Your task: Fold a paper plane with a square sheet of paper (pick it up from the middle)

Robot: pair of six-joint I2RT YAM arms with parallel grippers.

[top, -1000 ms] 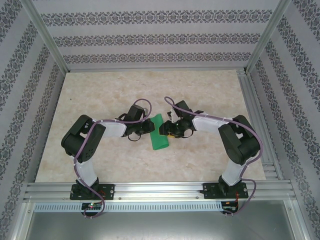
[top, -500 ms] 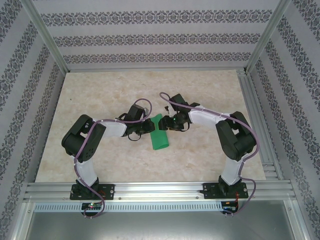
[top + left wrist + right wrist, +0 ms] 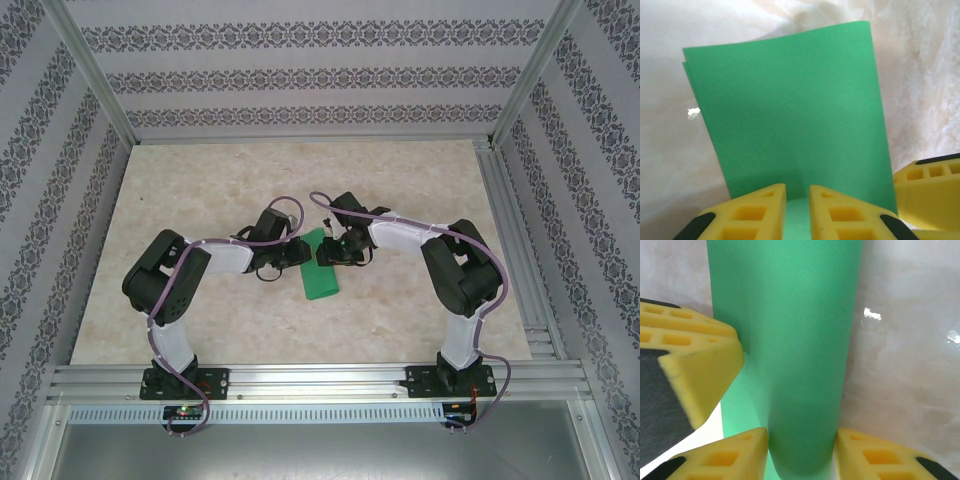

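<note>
1. Left gripper (image 3: 797,194): jaws a narrow slit apart, tips on the paper (image 3: 790,100), no clear pinch.
2. Right gripper (image 3: 801,442): half-spread, pinching the paper's humped fold from both sides.
3. Change: right arm slid left onto the paper's upper end, jaws narrowing. Grippers now just beside each other. Crease being set, I'd judge.
4. Paper mid-frame in top view, lower end free. Table (image 3: 430,180) bare around it, rails well apart.

A folded green sheet of paper (image 3: 320,278) lies near the centre of the beige, marble-patterned table (image 3: 200,180), its narrow ends pointing toward 12 and 6 o'clock.
</note>
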